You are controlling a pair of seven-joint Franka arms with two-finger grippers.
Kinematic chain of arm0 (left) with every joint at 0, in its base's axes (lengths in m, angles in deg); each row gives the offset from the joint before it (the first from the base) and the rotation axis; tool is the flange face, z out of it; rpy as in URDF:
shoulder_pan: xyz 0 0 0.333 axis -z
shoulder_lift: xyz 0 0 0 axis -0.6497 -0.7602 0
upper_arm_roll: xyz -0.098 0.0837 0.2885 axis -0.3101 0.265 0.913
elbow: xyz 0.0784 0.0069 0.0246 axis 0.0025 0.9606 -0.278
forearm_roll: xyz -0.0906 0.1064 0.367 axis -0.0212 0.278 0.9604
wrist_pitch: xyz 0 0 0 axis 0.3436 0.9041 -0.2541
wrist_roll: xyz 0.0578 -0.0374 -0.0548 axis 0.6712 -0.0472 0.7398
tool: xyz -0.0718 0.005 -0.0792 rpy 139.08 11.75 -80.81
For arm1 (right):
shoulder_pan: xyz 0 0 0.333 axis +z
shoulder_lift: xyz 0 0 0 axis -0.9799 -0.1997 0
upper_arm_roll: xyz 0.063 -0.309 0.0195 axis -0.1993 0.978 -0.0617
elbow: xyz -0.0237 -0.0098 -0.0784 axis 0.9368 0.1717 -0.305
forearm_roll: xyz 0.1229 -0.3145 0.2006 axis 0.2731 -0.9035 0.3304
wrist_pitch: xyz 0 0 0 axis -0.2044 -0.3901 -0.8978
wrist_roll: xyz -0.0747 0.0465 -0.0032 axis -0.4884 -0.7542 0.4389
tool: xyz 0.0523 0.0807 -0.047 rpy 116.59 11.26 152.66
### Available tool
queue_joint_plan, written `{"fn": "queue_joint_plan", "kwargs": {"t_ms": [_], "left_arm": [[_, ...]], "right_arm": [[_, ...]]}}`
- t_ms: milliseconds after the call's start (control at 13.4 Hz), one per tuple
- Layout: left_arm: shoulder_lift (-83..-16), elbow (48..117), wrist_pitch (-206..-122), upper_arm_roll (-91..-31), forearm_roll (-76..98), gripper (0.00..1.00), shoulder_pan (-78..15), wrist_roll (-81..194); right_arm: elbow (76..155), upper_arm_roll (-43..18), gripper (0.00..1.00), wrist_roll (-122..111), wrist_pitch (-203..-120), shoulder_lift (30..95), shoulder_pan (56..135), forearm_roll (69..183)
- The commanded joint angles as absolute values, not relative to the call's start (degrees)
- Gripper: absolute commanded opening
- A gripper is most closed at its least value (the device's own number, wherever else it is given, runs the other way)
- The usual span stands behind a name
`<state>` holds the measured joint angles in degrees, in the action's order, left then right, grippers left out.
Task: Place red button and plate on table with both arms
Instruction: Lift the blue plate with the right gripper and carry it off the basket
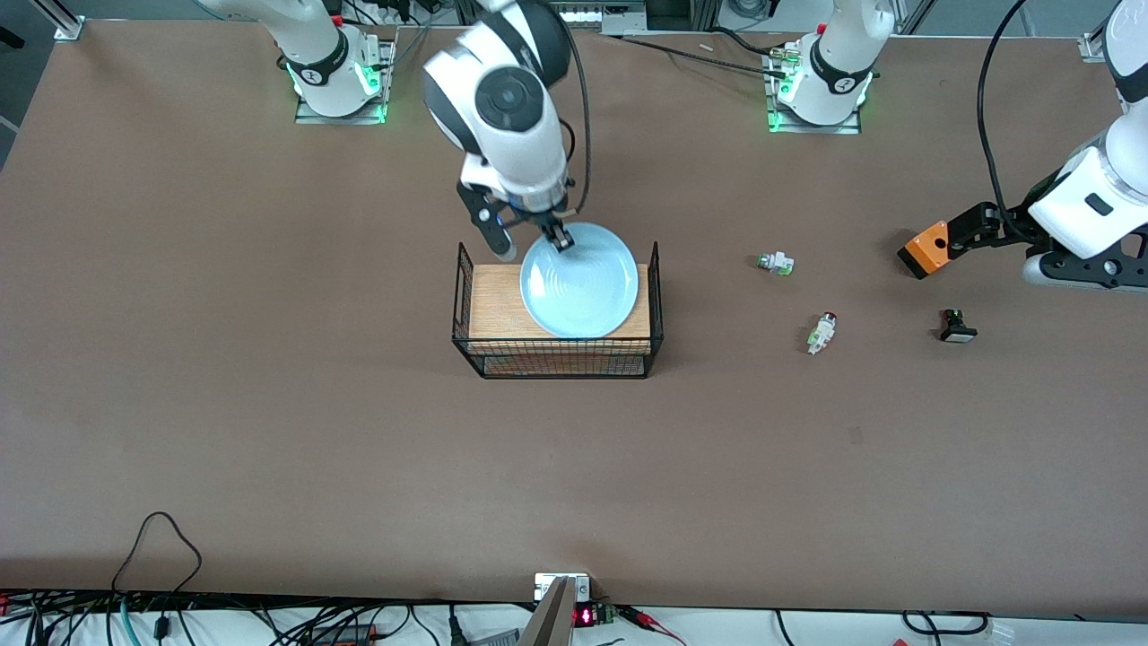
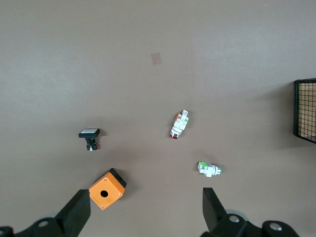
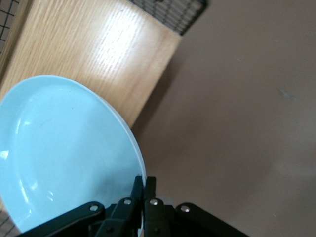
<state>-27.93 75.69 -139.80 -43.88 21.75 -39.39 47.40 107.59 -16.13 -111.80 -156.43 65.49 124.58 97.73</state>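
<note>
The light-blue plate (image 1: pixel 580 283) lies on the wood top of the black wire rack (image 1: pixel 556 354). My right gripper (image 1: pixel 560 240) is shut on the plate's rim at the edge farthest from the front camera. The right wrist view shows its fingers (image 3: pixel 144 182) pinching the plate (image 3: pixel 64 148) rim. The red button (image 1: pixel 821 332) lies on the brown table (image 1: pixel 269 404) toward the left arm's end, and it also shows in the left wrist view (image 2: pixel 178 126). My left gripper (image 1: pixel 995 251) is open and empty, up over the table (image 2: pixel 148 49) beside an orange box (image 2: pixel 107 189).
A switch with a green-silver head (image 1: pixel 776 263) lies farther from the front camera than the red button. A black switch with a white face (image 1: pixel 957 327) and the orange box (image 1: pixel 926 249) lie nearer the left arm's end. Cables run along the table's near edge.
</note>
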Motion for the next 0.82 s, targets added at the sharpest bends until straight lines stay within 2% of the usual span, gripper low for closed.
{"fn": "queue_joint_plan", "kwargs": {"t_ms": [0,448,747], "left_arm": [[-26.89,76.23,-139.37,-38.15,21.72,1.0,-35.69,46.16],[-27.06,75.79,-138.85,-37.68,21.63,1.0,-39.98,43.26],[-28.2,75.79,-138.94,-37.77,21.54,1.0,-41.13,43.09]], "right_arm": [[108.17,-16.12,0.0,-112.1,-150.83,70.2,123.05,101.23],[107.38,-15.68,0.0,-112.19,-143.71,74.59,120.32,108.01],[107.38,-15.77,0.0,-110.53,-134.14,80.56,118.3,109.07]]}}
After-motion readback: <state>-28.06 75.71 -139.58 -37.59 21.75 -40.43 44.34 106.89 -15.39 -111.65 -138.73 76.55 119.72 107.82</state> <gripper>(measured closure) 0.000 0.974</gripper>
